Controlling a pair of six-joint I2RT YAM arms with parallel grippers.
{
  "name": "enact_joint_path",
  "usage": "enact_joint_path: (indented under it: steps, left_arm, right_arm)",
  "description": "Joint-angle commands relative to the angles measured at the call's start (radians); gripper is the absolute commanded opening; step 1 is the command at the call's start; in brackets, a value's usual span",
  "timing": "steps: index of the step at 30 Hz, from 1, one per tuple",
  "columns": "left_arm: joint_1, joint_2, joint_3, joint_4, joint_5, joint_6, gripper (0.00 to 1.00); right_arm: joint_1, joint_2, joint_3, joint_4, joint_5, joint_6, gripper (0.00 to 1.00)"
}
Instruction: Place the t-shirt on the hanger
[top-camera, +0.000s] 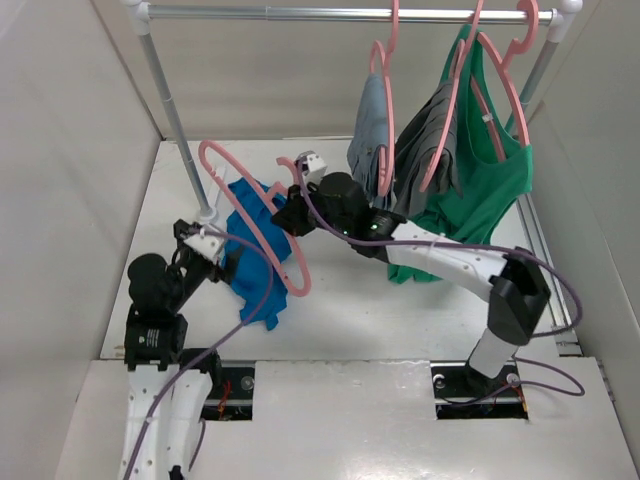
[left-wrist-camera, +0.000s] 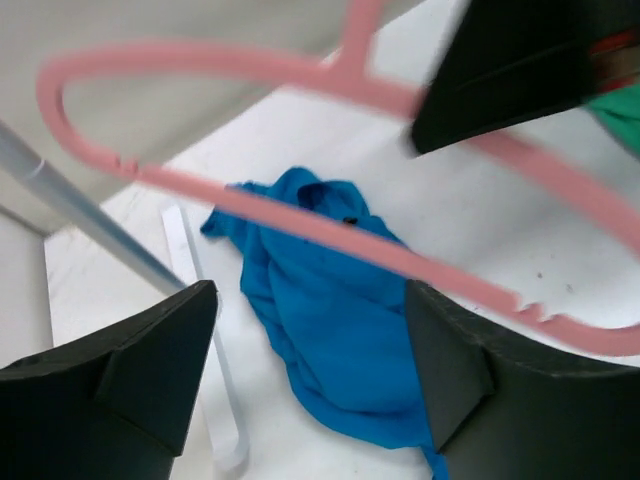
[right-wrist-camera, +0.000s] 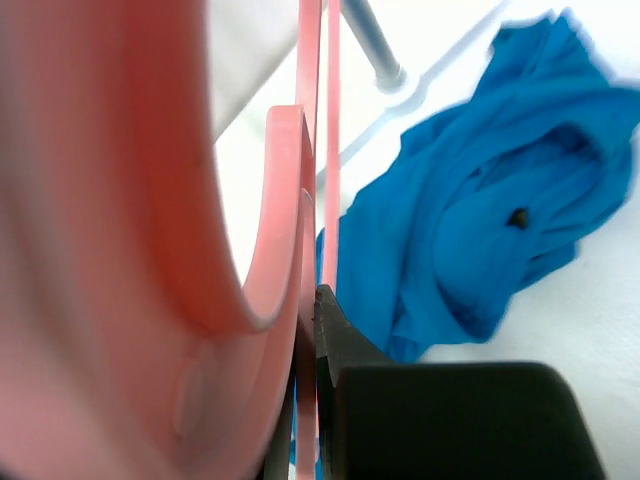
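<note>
The blue t-shirt (top-camera: 252, 255) lies crumpled on the white table at the left. It also shows in the left wrist view (left-wrist-camera: 340, 330) and the right wrist view (right-wrist-camera: 480, 220). My right gripper (top-camera: 291, 210) is shut on the pink hanger (top-camera: 262, 232) near its hook and holds it tilted above the t-shirt. In the right wrist view the hanger (right-wrist-camera: 308, 230) is clamped between the jaws (right-wrist-camera: 310, 340). My left gripper (top-camera: 213, 252) is open at the t-shirt's left edge. Its fingers (left-wrist-camera: 150, 360) hover well above the cloth without touching it, under the hanger (left-wrist-camera: 300, 225).
A silver rail (top-camera: 340, 13) crosses the back, with its left post (top-camera: 175, 120) standing just behind the t-shirt. Grey garments (top-camera: 420, 150) and a green tank top (top-camera: 490, 185) hang on other pink hangers at the right. Walls close in on both sides.
</note>
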Motion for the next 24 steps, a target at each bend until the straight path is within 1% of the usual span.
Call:
enact_joint_path:
  steps: [1,2,3,5,6,8,10,11,12,14,15,17,20,22,23,24]
  left_arm:
    - [0.0,0.117,0.07,0.031,-0.134,-0.133,0.7]
    - [0.0,0.179,0.082,0.015,-0.149,-0.145,0.61]
    - [0.0,0.209,0.082,0.015,-0.161,-0.154,0.58]
    - [0.0,0.282,0.082,-0.015,-0.161,-0.154,0.57]
    - [0.0,0.304,0.082,-0.016,-0.128,-0.119,0.57]
    - [0.0,0.341,0.082,-0.028,-0.118,-0.119,0.57]
    - [0.0,0.41,0.082,-0.002,-0.108,-0.11,0.61]
    - [0.0,0.439,0.082,0.022,-0.108,-0.11,0.68]
    - [0.0,0.506,0.094,0.033,-0.108,-0.1,0.7]
    - [-0.022,0.58,0.14,0.046,-0.129,-0.088,0.74]
    - [-0.035,0.655,0.158,0.055,-0.144,-0.07,0.75]
    - [-0.092,0.718,0.188,0.072,-0.207,-0.045,0.79]
    - [-0.118,0.825,0.198,0.127,-0.258,-0.014,0.85]
    - [-0.118,0.87,0.186,0.147,-0.258,0.03,0.89]
    - [-0.118,0.908,0.168,0.147,-0.272,0.094,0.92]
    - [-0.147,0.927,0.15,0.147,-0.295,0.137,0.92]
  right_arm:
    - [-0.01,-0.132,-0.059,0.028,-0.023,-0.149,0.0]
    - [-0.01,-0.15,-0.068,0.003,-0.004,-0.162,0.0]
    - [-0.01,-0.164,-0.079,-0.02,0.028,-0.174,0.0]
    - [-0.01,-0.196,-0.107,-0.079,0.049,-0.212,0.0]
    - [-0.01,-0.206,-0.116,-0.096,0.074,-0.212,0.0]
    - [-0.01,-0.219,-0.147,-0.12,0.097,-0.228,0.0]
    - [-0.01,-0.229,-0.147,-0.146,0.111,-0.252,0.0]
    - [-0.01,-0.229,-0.147,-0.161,0.123,-0.252,0.0]
    - [-0.019,-0.229,-0.147,-0.194,0.123,-0.266,0.0]
    - [-0.019,-0.229,-0.124,-0.248,0.16,-0.275,0.0]
    - [-0.019,-0.218,-0.106,-0.293,0.16,-0.304,0.0]
    - [-0.028,-0.209,-0.095,-0.32,0.175,-0.332,0.0]
    - [-0.042,-0.2,-0.095,-0.33,0.175,-0.363,0.0]
    - [-0.066,-0.2,-0.085,-0.339,0.166,-0.363,0.0]
    - [-0.067,-0.2,-0.085,-0.339,0.166,-0.363,0.0]
    - [-0.08,-0.2,-0.094,-0.339,0.166,-0.363,0.0]
